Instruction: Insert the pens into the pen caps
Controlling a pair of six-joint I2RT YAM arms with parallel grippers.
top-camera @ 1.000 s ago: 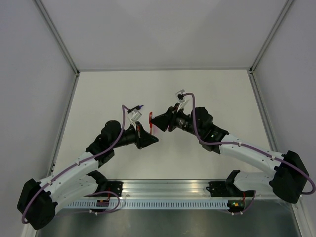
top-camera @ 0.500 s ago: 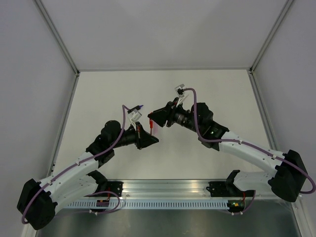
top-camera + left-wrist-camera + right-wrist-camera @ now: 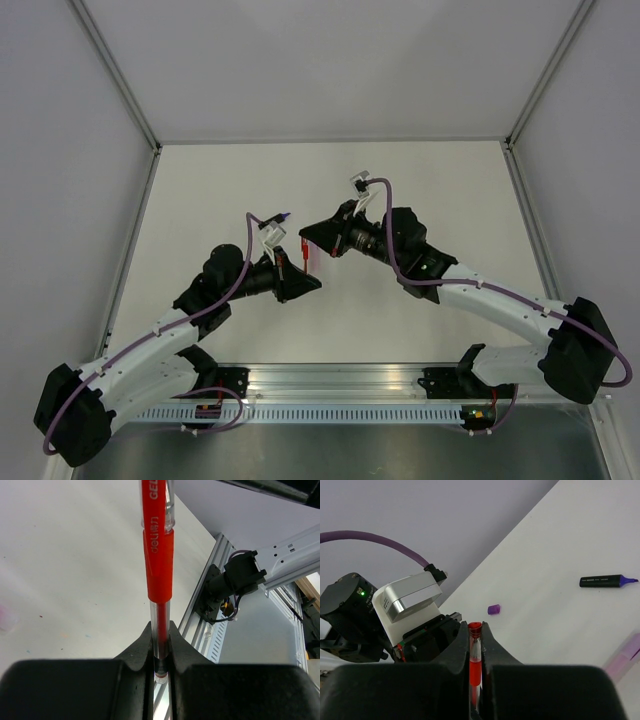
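Above the counter (image 3: 560, 555), my left pincer (image 3: 161, 645) is clamped on the red pen (image 3: 157, 555) close to its clear rear end. The long barrel stands out past the fingers and runs off the top of the left wrist view. My right pincer (image 3: 474, 630) is closed on the red cap (image 3: 475, 667), whose open mouth faces my left arm. No pen tip shows at that mouth, so I judge the tip is already inside the cap.

The risk lies in the line-up. Because I hold the pen so near its tail, a small tilt at the fingers becomes a wide swing at the tip, and the tip could bind inside the cap. A push off centre could also pivot the pen in my grip or slide the short cap back between the right fingers. Either piece could then drop and roll on the smooth counter.

The purple cap (image 3: 494, 609) lies alone on the counter. The dark purple-black pen (image 3: 605, 581) lies well apart from it, and the pale pink pen (image 3: 626, 652) shows blurred at the edge of the right wrist view. The counter is plain matte white with a few faint specks. Pale walls (image 3: 330, 60) close in three sides, and an aluminium rail (image 3: 340, 385) runs along the near edge.
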